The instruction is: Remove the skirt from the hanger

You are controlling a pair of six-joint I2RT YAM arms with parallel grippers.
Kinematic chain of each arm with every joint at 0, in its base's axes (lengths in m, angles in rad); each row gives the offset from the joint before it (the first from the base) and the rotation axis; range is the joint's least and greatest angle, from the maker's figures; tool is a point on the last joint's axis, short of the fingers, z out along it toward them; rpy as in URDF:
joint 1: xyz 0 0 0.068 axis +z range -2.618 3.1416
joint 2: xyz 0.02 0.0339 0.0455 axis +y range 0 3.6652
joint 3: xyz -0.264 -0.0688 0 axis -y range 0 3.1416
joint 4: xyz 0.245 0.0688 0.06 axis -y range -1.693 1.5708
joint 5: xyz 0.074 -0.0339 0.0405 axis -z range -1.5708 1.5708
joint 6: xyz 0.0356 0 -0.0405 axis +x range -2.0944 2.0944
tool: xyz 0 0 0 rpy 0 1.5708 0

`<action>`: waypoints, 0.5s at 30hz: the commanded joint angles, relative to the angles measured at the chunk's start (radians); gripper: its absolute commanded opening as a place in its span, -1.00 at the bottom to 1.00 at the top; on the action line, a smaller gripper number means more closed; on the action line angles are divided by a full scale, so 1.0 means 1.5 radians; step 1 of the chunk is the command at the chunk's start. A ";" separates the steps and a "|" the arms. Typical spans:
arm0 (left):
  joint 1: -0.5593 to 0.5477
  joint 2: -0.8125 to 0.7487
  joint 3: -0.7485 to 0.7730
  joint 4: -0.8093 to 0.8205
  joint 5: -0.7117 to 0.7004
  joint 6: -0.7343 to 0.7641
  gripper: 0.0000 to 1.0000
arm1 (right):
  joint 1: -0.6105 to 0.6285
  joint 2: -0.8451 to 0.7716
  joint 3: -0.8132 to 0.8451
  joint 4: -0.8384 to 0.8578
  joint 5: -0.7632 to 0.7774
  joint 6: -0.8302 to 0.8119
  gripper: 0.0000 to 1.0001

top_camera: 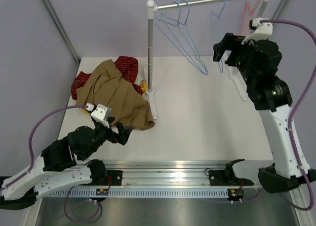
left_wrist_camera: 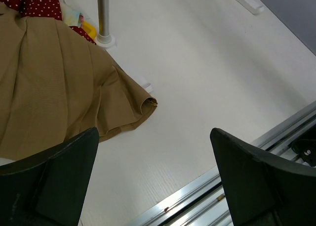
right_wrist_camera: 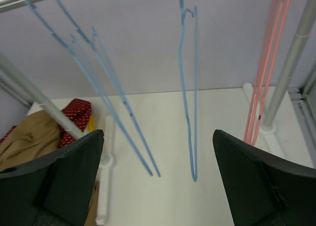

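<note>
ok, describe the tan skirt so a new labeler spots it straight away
Find the clothes rail and follow its left post down. Left of its foot lies the skirt. It is the plain tan pleated piece on top, unlike the red white-dotted cloth beneath.

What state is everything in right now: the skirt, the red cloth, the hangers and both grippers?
Skirt: off any hanger, crumpled on the table.
Red cloth: heaped, partly under the skirt.
Blue hangers: empty, hanging on the rail.
Pink hanger: empty, hanging on the rail.
Left gripper: open, holding nothing.
Right gripper: open, holding nothing.
</note>
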 commanded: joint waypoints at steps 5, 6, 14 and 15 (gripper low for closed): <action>0.001 -0.011 -0.011 0.011 -0.052 -0.013 0.98 | -0.002 -0.242 -0.197 0.167 -0.240 0.146 0.99; 0.001 -0.011 -0.011 0.010 -0.058 -0.014 0.98 | -0.001 -0.260 -0.222 0.170 -0.253 0.159 0.99; 0.000 0.000 0.001 -0.025 -0.127 -0.050 0.98 | -0.002 -0.422 -0.350 0.197 -0.302 0.262 0.99; 0.000 0.000 0.005 -0.034 -0.140 -0.056 0.98 | -0.002 -0.440 -0.366 0.188 -0.296 0.264 0.99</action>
